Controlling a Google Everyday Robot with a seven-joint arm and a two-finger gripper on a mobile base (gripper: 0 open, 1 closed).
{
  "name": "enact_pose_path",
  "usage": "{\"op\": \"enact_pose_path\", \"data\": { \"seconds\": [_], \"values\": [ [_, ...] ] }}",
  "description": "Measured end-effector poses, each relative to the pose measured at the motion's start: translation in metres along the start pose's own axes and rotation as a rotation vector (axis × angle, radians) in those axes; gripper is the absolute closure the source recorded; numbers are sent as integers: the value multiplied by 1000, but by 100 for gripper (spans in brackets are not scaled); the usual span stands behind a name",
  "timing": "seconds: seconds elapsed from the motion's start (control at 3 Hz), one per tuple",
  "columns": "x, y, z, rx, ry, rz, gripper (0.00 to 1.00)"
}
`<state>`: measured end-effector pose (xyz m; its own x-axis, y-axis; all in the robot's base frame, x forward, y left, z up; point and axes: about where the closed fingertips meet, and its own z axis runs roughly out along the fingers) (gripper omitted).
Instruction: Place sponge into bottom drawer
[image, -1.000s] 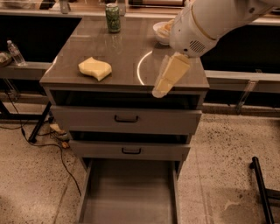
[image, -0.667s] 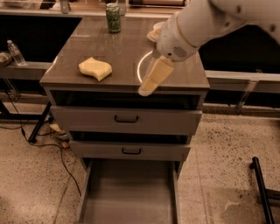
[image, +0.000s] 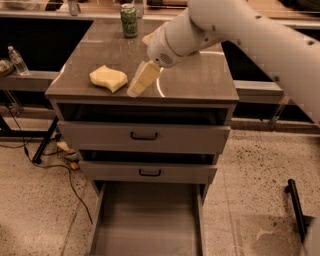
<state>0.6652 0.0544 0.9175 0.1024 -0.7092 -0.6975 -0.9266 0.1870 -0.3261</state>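
Note:
The pale yellow sponge (image: 108, 78) with wavy edges lies on the cabinet top (image: 200, 80), towards its left front. My gripper (image: 137, 86) hangs from the white arm, pointing down and to the left, its yellow fingers just right of the sponge and close above the top. The bottom drawer (image: 147, 220) is pulled out at the foot of the cabinet, its grey floor bare.
A green can (image: 129, 20) stands at the back of the cabinet top. The two upper drawers (image: 145, 136) stand slightly out. A water bottle (image: 18, 61) stands on a shelf at the left. Cables lie on the floor at the left; a black bar is at lower right.
My arm has swung left across the cabinet top, bringing the gripper from the right front edge to just beside the sponge. The sponge has not moved.

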Motion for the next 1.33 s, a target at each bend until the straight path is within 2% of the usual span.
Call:
{"op": "enact_pose_path", "data": {
  "seconds": [0.33,0.67,1.0,1.33],
  "values": [
    [-12,-10,33,-11,-30,12,0],
    [-13,-23,63,5,-45,33,0],
    [-3,-31,83,27,-44,65,0],
    [7,-29,101,37,-52,125,3]
  ]
}}
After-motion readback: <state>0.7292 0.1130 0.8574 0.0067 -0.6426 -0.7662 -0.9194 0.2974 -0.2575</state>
